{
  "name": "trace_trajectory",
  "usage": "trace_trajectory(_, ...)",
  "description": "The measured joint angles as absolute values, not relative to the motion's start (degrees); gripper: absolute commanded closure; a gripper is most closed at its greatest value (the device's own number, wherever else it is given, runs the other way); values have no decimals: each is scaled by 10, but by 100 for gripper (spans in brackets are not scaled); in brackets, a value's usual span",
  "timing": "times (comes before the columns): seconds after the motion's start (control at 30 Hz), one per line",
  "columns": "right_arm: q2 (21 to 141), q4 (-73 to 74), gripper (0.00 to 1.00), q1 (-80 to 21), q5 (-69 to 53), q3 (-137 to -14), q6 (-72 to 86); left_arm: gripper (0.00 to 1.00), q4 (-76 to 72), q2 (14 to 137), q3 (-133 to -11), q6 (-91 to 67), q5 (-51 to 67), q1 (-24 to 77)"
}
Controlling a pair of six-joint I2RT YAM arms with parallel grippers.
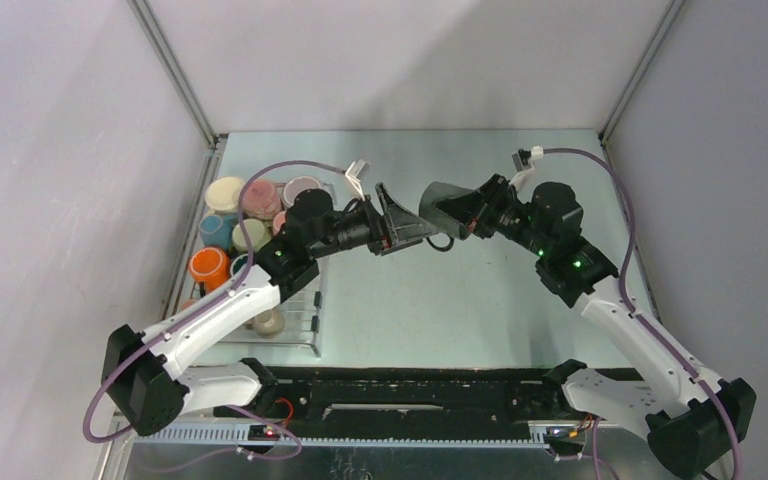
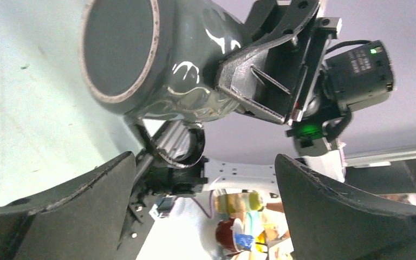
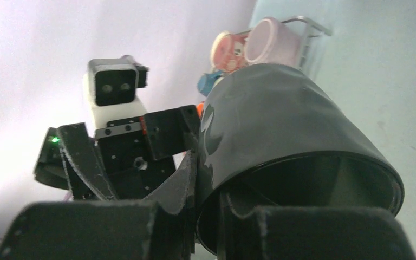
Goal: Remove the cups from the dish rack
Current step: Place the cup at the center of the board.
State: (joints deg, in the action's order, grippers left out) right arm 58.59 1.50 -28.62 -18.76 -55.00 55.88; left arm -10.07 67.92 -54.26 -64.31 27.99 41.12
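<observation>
Right end effector (image 1: 457, 210) tight on dark grey mug (image 2: 184, 54), left end effector (image 1: 405, 222) wide.

Top view: even, diffuse overhead light, sharp focus; only faint shadows on the pale desk (image 1: 440, 310). Left wrist view: white glare spots on the dark grey mug (image 2: 162, 65); left gripper (image 2: 206, 157) underexposed, edges soft. Right wrist view: wall (image 3: 59, 32) washed out to white, that mug nearly silhouetted, right gripper (image 3: 211, 216) blurred at the lens.
</observation>
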Motion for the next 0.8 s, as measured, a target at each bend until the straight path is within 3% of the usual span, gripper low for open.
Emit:
trace_trajectory(0.43, 588, 261, 100, -261, -67, -627, 435, 0, 105, 620, -547, -483, 206, 411)
trace_trajectory(0.8, 766, 436, 100, -125, 39, -736, 334, 0, 246, 591, -593, -361, 149, 411)
